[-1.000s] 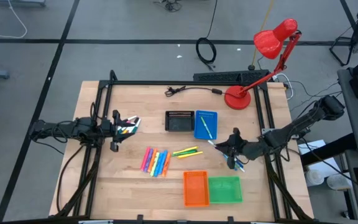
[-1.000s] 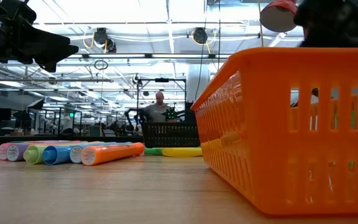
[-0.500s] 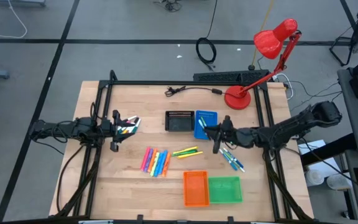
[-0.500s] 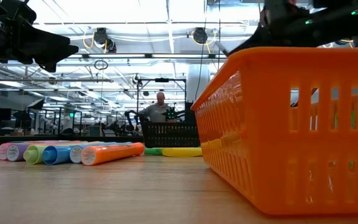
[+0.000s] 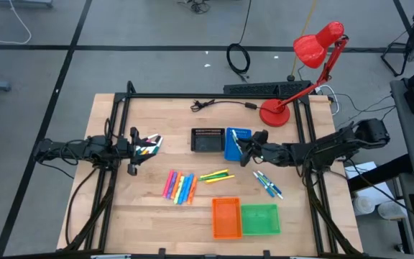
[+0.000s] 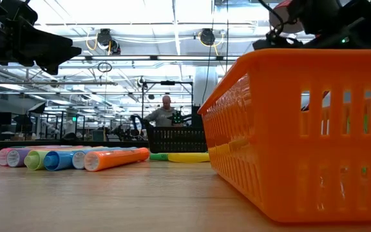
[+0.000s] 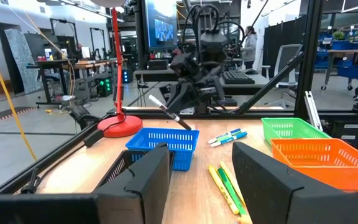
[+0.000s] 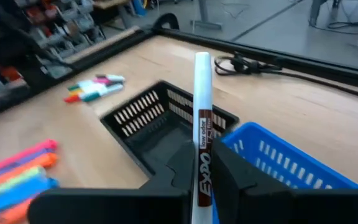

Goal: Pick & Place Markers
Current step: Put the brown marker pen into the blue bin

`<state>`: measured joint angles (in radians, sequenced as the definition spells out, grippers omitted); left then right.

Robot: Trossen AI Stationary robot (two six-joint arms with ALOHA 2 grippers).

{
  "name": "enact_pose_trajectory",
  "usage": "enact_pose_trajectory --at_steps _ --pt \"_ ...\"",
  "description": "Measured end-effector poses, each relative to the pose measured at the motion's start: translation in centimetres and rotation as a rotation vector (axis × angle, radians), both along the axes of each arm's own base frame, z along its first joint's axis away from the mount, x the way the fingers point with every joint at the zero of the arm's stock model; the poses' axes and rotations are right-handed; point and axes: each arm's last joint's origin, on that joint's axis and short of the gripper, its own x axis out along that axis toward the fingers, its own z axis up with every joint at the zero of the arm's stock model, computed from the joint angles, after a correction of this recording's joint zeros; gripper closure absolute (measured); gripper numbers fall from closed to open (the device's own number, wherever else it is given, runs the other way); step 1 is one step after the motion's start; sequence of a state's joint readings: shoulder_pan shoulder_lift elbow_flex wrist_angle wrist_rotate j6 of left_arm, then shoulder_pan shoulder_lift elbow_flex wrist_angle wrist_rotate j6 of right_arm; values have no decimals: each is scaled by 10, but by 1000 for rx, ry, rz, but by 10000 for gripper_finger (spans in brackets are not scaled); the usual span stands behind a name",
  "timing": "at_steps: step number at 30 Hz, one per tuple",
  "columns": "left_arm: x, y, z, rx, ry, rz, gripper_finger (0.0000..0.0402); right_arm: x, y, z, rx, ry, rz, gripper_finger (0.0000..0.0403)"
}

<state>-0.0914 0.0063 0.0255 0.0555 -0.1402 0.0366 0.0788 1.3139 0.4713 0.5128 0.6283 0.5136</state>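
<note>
While my right jaws (image 5: 244,147) hover over the blue tray (image 5: 238,143) from above, my left jaws (image 5: 146,146) wait part-open at the desk's left side. Through my right wrist, they're clamped on a white marker (image 8: 202,118), its long axis pointing ahead over the tray's rim.

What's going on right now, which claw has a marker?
Right claw shut on white marker, over blue tray. Left claw idle at table's left. More markers loose mid-table. Nothing in the way.
</note>
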Motion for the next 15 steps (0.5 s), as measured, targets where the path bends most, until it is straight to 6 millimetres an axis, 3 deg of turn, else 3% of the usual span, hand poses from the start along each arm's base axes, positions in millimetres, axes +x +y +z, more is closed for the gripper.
enact_pose_trajectory --at_steps 15 --pt "0 0 0 0 0 0 220 -2 -5 -4 -5 52 -21 362"
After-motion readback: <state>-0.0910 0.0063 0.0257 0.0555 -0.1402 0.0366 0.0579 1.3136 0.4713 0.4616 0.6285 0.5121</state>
